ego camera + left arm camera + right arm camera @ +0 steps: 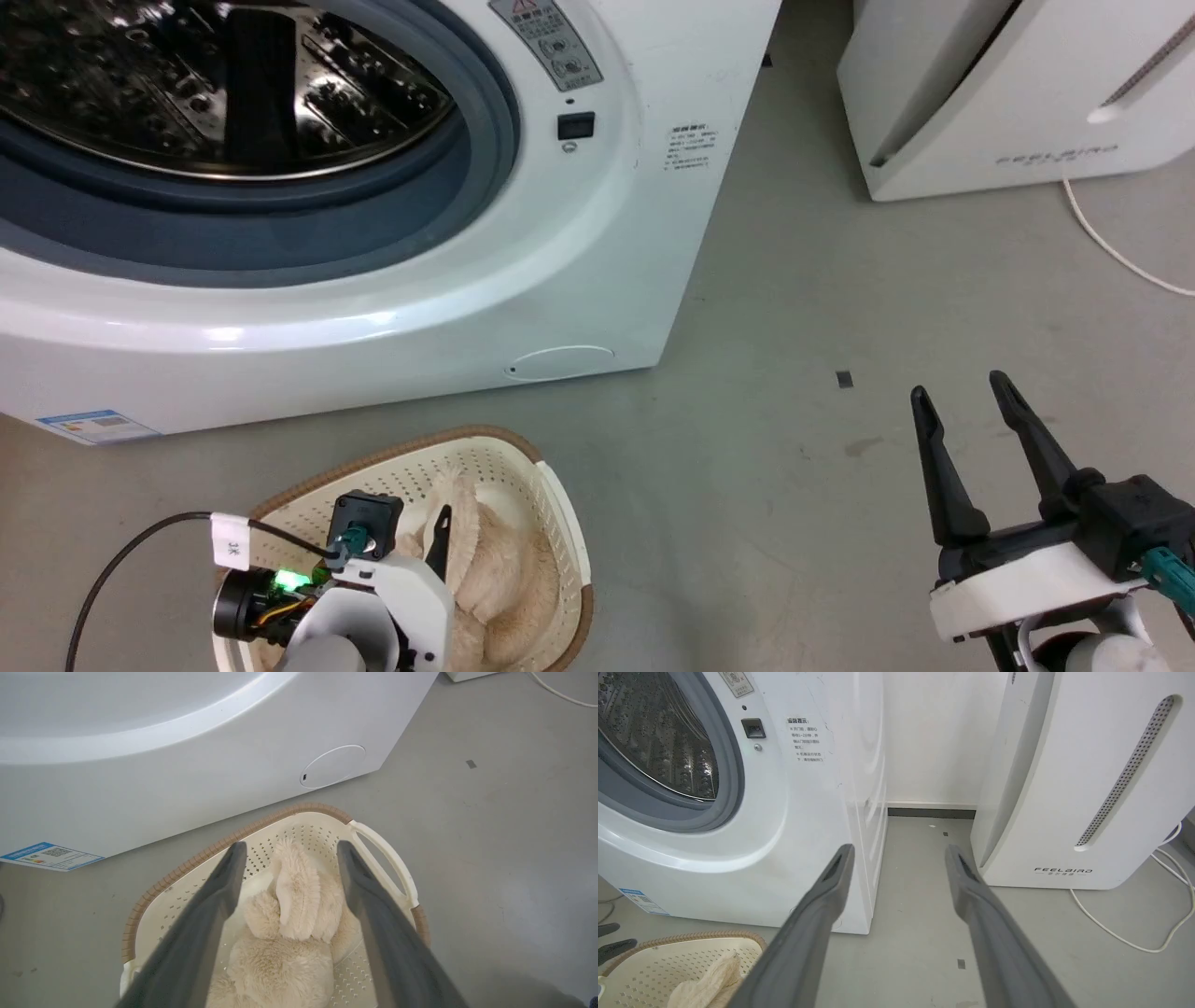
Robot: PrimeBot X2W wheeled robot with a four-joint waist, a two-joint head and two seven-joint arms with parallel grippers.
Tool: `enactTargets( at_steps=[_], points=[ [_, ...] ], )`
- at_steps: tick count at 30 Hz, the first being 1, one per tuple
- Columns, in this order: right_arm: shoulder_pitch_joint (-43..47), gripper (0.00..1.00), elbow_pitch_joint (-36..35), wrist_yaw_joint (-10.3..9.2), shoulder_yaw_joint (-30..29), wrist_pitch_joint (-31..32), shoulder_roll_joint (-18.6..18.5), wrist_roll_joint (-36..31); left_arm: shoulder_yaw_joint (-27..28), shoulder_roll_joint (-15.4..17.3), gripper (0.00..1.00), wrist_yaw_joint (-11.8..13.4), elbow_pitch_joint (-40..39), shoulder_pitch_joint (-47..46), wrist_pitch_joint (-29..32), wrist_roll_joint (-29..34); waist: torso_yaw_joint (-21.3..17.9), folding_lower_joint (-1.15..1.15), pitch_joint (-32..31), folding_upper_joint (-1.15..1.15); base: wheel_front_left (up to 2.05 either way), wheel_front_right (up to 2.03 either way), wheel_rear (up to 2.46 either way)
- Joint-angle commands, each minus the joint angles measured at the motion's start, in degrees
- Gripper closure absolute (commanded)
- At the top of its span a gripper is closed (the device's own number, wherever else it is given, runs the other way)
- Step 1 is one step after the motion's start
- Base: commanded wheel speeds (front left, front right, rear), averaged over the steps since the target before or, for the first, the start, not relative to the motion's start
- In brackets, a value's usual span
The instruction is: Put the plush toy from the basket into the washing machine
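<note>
Fingers (219,896) of the left gripper (290,845) stand spread, straddling the plush toy (299,896) in the basket (210,851) before the washing machine (579,233). Sink deeper round its thick body before closing; fur alone may slip. The right gripper (960,385) hangs spread.

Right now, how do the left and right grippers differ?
The left gripper is at the basket, its fingers framing the plush toy; the right gripper is over bare floor. The left points down at the toy; the right points toward the gap beside the washing machine. Both are open, holding nothing.
</note>
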Motion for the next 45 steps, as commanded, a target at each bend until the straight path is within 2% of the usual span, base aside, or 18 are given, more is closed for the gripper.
enactTargets(
  at_steps=[1,13,26,39,45],
  points=[
    [-1.1,0.00,-0.3,-0.03,0.0,-0.6,0.0,0.3,-0.6,0.6,0.00,-0.3,1.8,-1.5,0.5,0.2,-0.8,-0.01,1.1,0.00,0.00,0.00,0.00],
    [-2.8,0.00,-0.4,-0.03,0.1,-2.0,0.0,2.5,-3.4,2.4,0.00,-1.7,12.5,-7.4,3.1,-0.3,-4.0,-0.01,7.2,0.00,0.00,0.00,0.00],
    [-4.7,0.00,0.0,-0.04,0.1,-3.6,0.0,4.1,-6.8,5.7,0.00,-0.8,23.2,-13.5,5.1,-0.1,-7.7,-0.01,13.4,0.00,0.00,0.00,0.00],
    [-7.1,0.00,-0.6,-0.05,0.9,-5.2,0.0,6.0,-10.2,10.1,0.00,-0.8,31.7,-19.3,1.3,-0.3,-10.7,-0.01,20.2,0.00,0.00,0.00,0.00],
    [-8.3,0.00,-0.6,-0.05,1.4,-5.9,0.0,6.9,-11.2,11.7,0.00,0.4,35.6,-22.2,-0.1,-0.9,-12.0,-0.01,23.2,0.00,0.00,0.00,0.00]
  ],
)
